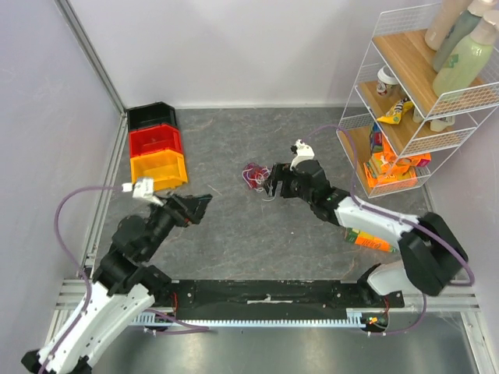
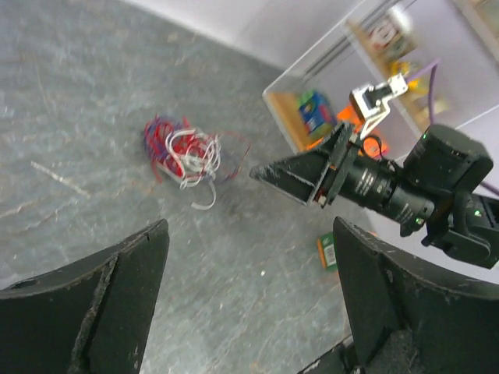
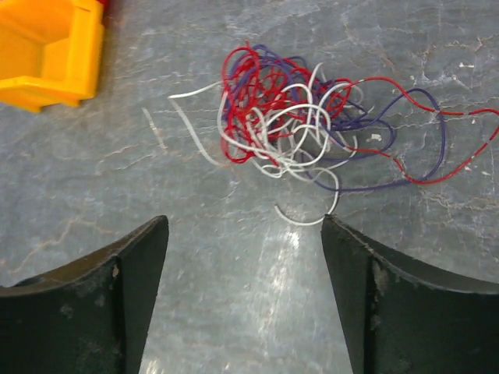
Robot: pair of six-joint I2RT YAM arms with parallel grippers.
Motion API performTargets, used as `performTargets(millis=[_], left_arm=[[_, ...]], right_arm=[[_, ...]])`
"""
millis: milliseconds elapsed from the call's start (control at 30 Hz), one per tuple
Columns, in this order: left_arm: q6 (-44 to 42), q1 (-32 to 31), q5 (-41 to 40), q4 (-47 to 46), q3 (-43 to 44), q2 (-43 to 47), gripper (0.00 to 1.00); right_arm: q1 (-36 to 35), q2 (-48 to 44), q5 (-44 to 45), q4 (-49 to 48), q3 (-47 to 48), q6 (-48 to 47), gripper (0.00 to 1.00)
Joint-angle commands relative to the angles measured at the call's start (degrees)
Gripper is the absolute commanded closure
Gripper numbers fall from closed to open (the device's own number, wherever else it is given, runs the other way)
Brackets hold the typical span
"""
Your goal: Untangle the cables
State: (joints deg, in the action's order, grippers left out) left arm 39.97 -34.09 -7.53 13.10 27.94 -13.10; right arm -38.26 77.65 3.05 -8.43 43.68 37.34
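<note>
Seen from above as one small knot: cables (image 1: pixel 255 176) lying on the grey tabletop (image 1: pixel 234 234), just beyond the right hand (image 1: pixel 270 185). Resolved best through the right wrist camera into three colours, red, white and purple-blue, looped together with loose ends trailing right. Spread wide and gripping nothing, just short of the tangle: right hand. Likewise spread and empty, well apart from it: left hand (image 1: pixel 201 204). Counted at far left: three bins (image 1: pixel 156 142), black, red, yellow. Too small to read: print on the packages (image 1: pixel 390 167) in the wire shelf (image 1: pixel 401 54).
</note>
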Motion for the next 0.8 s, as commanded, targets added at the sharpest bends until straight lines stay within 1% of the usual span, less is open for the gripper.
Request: performTargets(millis=[0, 67, 100, 133, 200, 267, 333, 433, 500, 567, 700, 767], left_arm=[[-1.7, 0.4, 4.3, 8.0, 7.6, -13.8, 0.1], [-3.2, 0.3, 7.3, 7.4, 10.3, -20.9, 0.12], [-3.7, 0.4, 10.9, 6.3, 11.5, -24.7, 0.14], [-4.1, 0.4, 12.7, 4.7, 12.8, -29.1, 0.16], [-4.1, 0.4, 15.3, 1.1, 14.4, -36.4, 0.22], [-3.8, 0.5, 16.6, -3.3, 15.6, -43.0, 0.25], [-4.3, 0.5, 17.3, -7.7, 17.6, -50.0, 0.28], [-4.8, 0.9, 16.2, -9.0, 22.4, -60.2, 0.3], [-5.2, 2.1, 16.4, -10.4, 25.4, -65.7, 0.32], [-4.8, 3.7, 16.6, -10.6, 27.4, -70.2, 0.31], [-3.4, 6.4, 20.2, -12.8, 29.3, -77.4, 0.3], [-3.5, 7.1, 21.0, -12.9, 30.6, -81.0, 0.36]], right_arm=[[0.0, 8.0, 4.3, -10.1, 3.3, 1.2, 0.18], [0.0, 10.9, 2.1, -15.5, 2.4, 1.4, 0.23], [0.0, 11.9, 1.3, -18.8, 0.9, 1.8, 0.27], [0.0, 12.3, 1.1, -22.3, -0.3, 1.8, 0.29], [0.0, 13.0, 1.3, -25.7, -2.1, 0.5, 0.31], [0.0, 13.5, 1.5, -28.7, -3.7, -1.7, 0.32], [0.1, 14.4, 0.8, -29.4, -3.5, -2.8, 0.32], [0.6, 16.0, 1.3, -31.7, -3.3, -3.0, 0.32], [1.3, 18.1, -1.1, -33.6, -2.2, -3.1, 0.32], [1.7, 20.3, -2.7, -34.9, -0.9, -3.6, 0.34], [1.9, 22.9, -2.9, -35.1, 0.8, -3.8, 0.36], [1.9, 23.7, -2.9, -35.2, 1.1, -4.1, 0.35]])
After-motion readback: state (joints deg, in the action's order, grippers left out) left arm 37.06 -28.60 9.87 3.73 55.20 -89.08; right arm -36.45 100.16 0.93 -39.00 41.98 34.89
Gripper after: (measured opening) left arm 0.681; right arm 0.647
